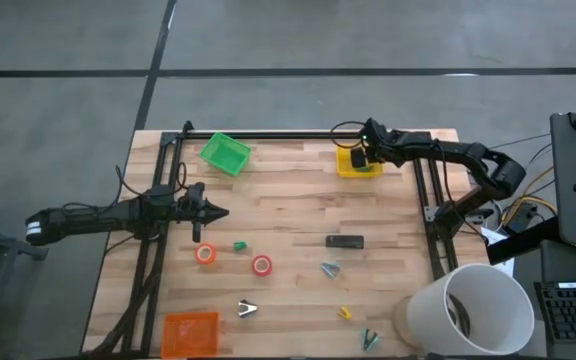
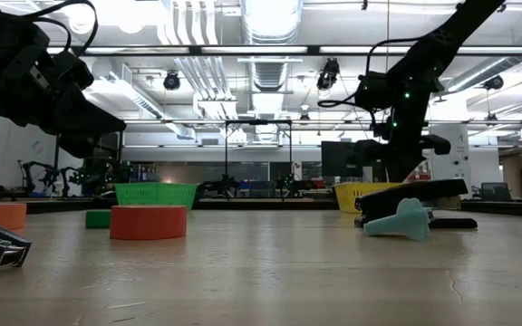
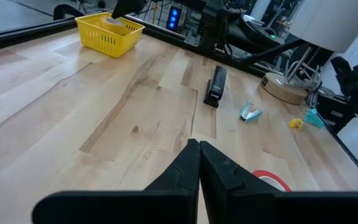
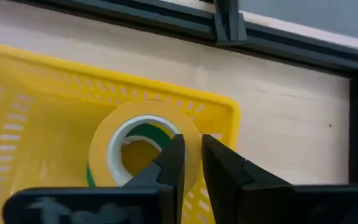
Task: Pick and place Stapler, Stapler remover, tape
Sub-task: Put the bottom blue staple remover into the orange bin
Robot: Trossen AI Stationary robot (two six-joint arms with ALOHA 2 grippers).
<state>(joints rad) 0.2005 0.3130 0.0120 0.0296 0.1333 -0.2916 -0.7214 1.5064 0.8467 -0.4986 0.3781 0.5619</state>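
Desk (image 1: 288,215): pale wood planks, matt, smooth. Yellow basket (image 4: 55,99): perforated plastic. Tape roll (image 4: 143,149) at right gripper (image 4: 191,163): glossy. Stapler (image 3: 215,86): matt black.

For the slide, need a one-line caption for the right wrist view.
Right gripper above the yellow basket, a yellow tape roll lying inside it, beside the table's black frame.

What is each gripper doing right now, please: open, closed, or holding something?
Left gripper: closed, empty, above the table.
Right gripper: over the yellow basket, fingers nearly together at the tape roll's wall; a grip cannot be told.
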